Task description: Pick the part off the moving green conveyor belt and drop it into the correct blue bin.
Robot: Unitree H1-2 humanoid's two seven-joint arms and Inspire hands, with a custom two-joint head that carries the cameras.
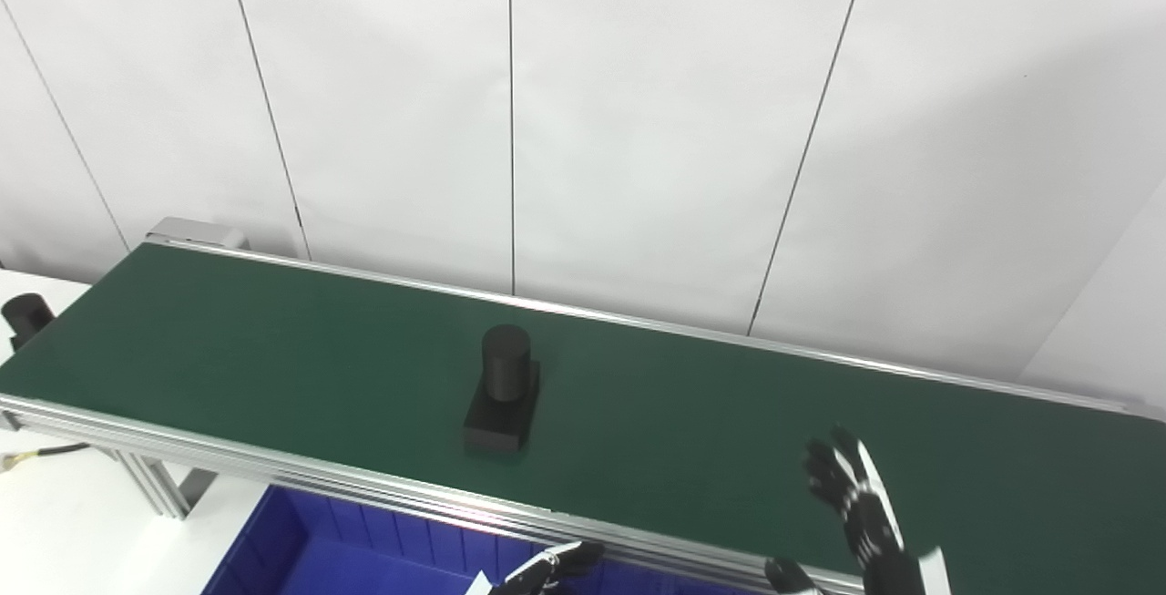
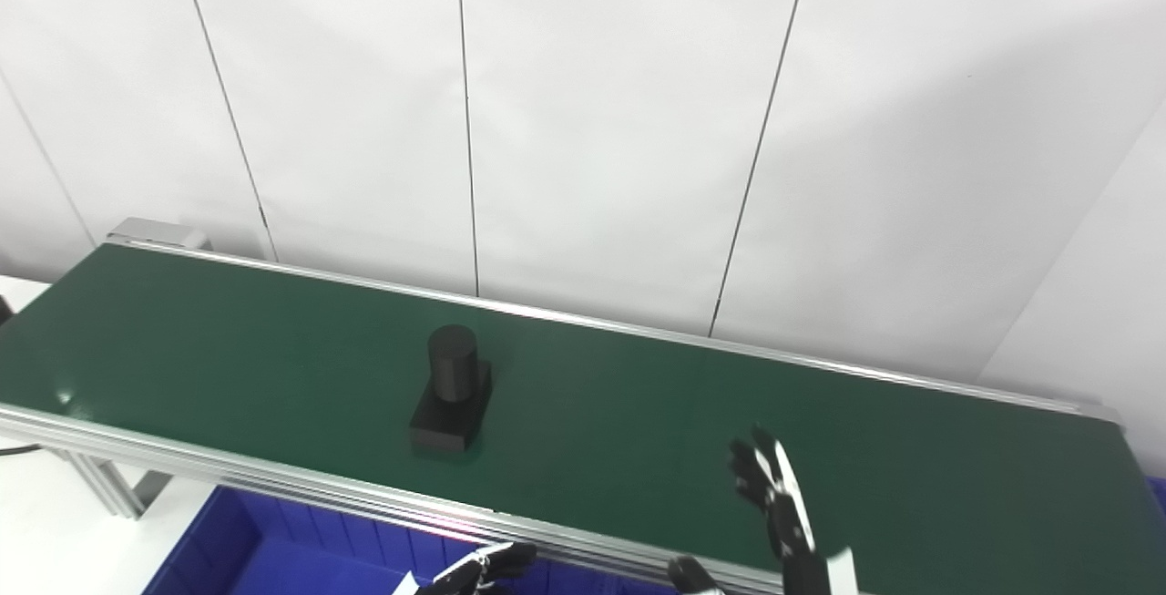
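White panelled wall [image 1: 638, 121] w/ thin dark seams behind everything; in front of it we see the green conveyor belt [image 1: 273, 349] running across the view, slanting down to the right, w/ aluminium side rails [image 1: 301, 472] along near & far edges.

The part [image 1: 504, 390] sits on the belt, roughly mid-width & a bit left of centre: black, a short upright cylinder on a flat rectangular base. Nothing touches it.

Our right hand [image 1: 852, 495] hovers over the belt's near-right stretch, well apart from the part, fingers apart & pointing up, palm holding nothing. Our left hand [image 1: 547, 569] shows only partly at the bottom edge, below the near rail & over the blue bin [image 1: 301, 549]; we can't tell if it's spread or closed.

The bin sits under the belt's near edge, ribbed inner wall visible. At far left, off the belt on a white table [image 1: 55, 522], there's a second black cylinder-shaped part [image 1: 25, 314] & a cable [image 1: 41, 454]
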